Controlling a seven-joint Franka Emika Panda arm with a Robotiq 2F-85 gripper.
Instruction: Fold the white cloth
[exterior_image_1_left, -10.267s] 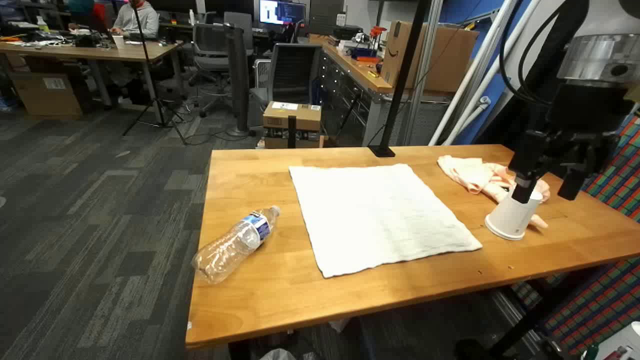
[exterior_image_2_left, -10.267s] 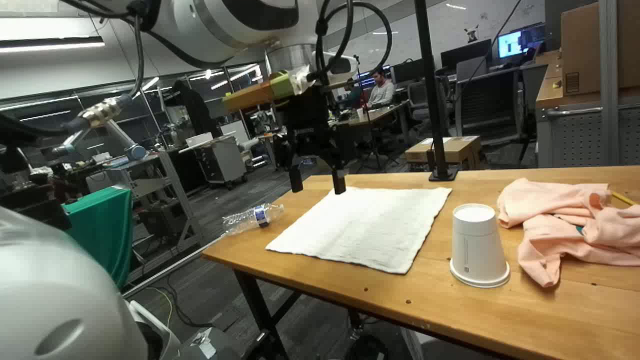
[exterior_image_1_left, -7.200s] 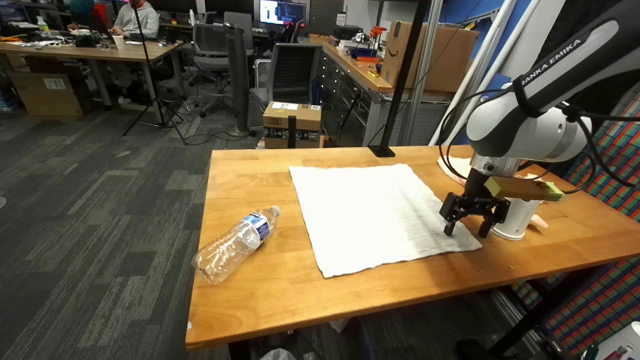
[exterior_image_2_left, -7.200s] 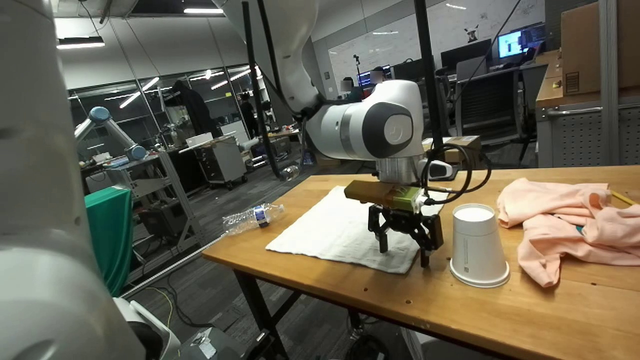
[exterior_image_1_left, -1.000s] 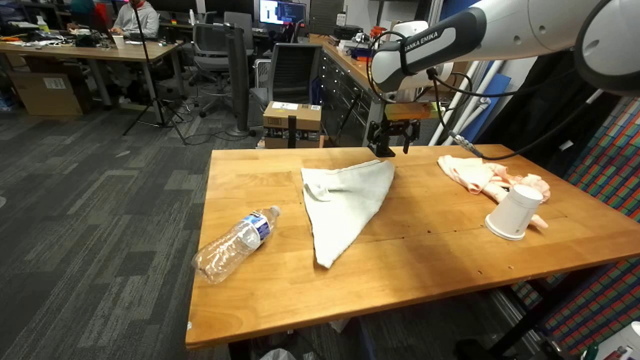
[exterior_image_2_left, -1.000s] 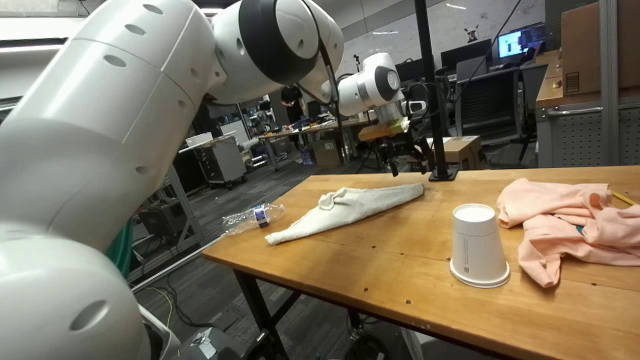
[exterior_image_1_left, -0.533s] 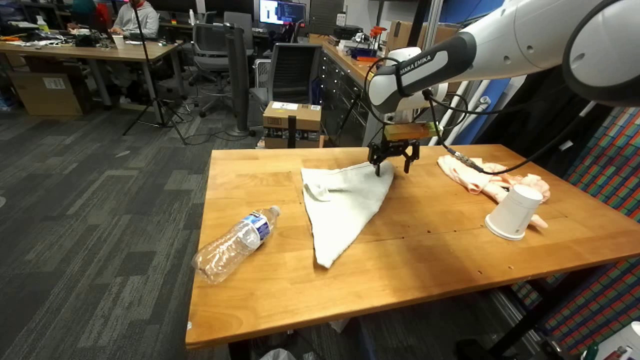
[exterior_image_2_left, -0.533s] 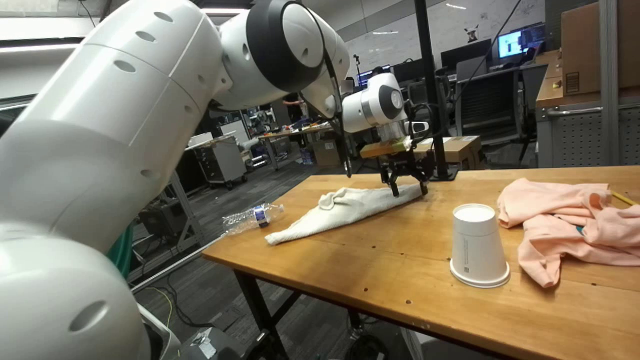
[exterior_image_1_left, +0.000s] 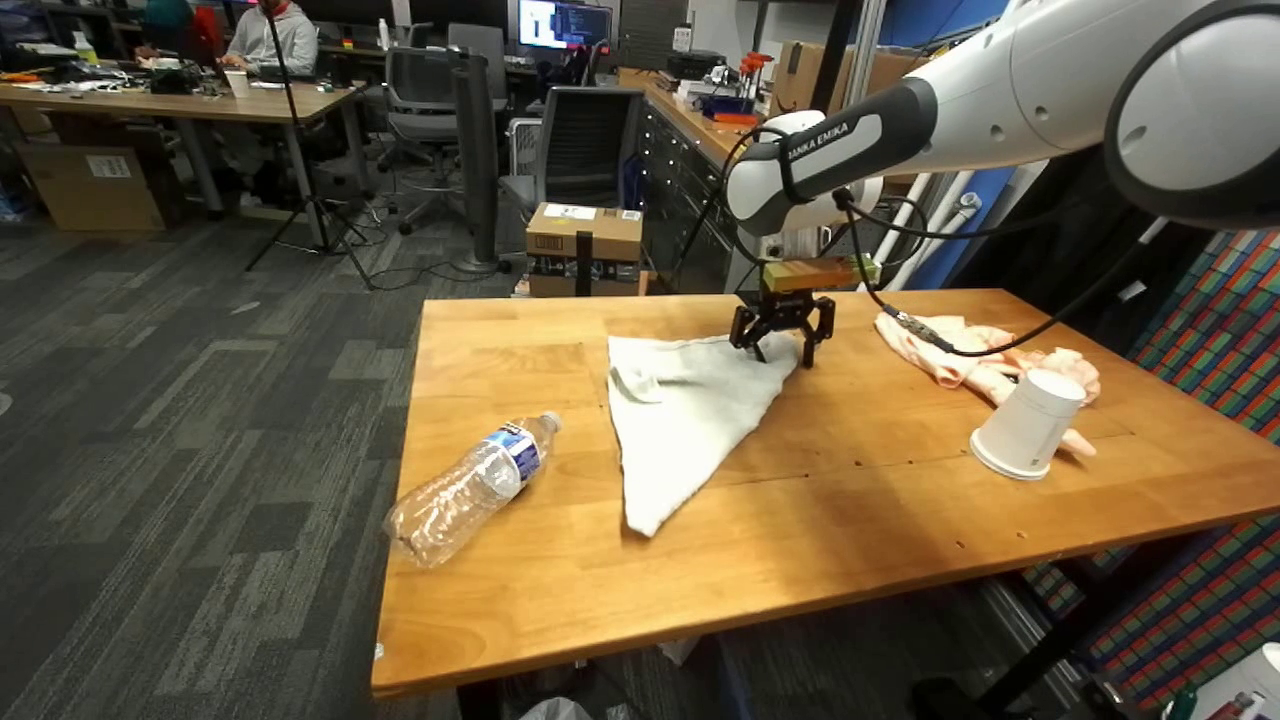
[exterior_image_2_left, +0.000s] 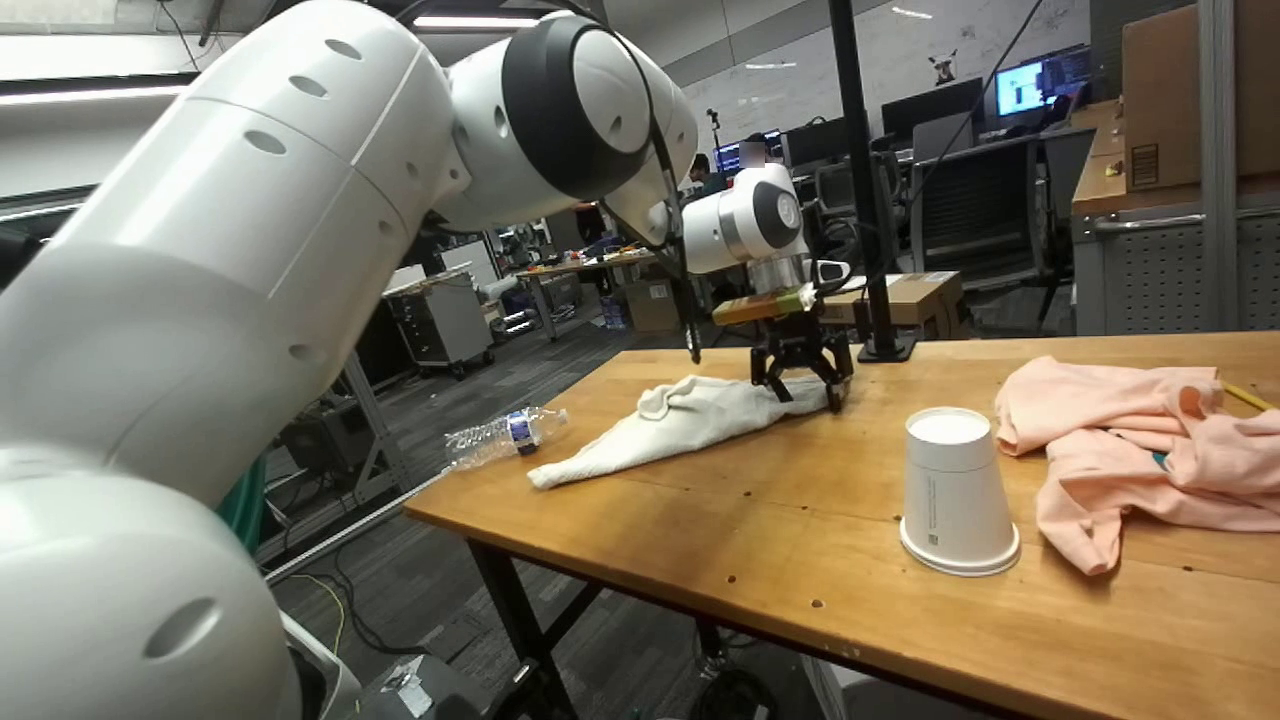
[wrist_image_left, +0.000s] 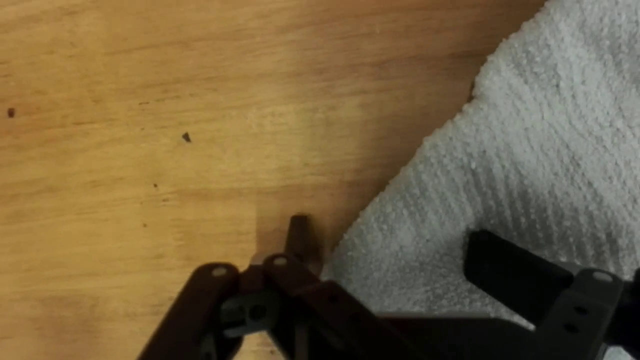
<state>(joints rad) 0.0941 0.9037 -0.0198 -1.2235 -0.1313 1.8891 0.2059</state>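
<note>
The white cloth (exterior_image_1_left: 680, 430) lies folded corner over corner into a rough triangle on the wooden table, with a small curled bump near its far left. It also shows in another exterior view (exterior_image_2_left: 670, 430) and fills the right of the wrist view (wrist_image_left: 550, 125). My gripper (exterior_image_1_left: 784, 358) points down at the cloth's far right corner, also in an exterior view (exterior_image_2_left: 810, 401). In the wrist view the gripper (wrist_image_left: 385, 232) is open: one finger presses on the cloth, the other is over bare wood just past its edge. The corner lies between the fingers, partly hidden by them.
A clear plastic bottle (exterior_image_1_left: 470, 490) lies left of the cloth. An upside-down white cup (exterior_image_1_left: 1030, 425) and a crumpled pink cloth (exterior_image_1_left: 950, 350) are at the right. A black post (exterior_image_2_left: 865, 200) stands at the table's far edge, close behind the gripper.
The cloth lay flat ten seconds ago and is now a triangle. In the last second my gripper came down onto its far right corner, its fingers drew slightly closer and the cloth shifted slightly.
</note>
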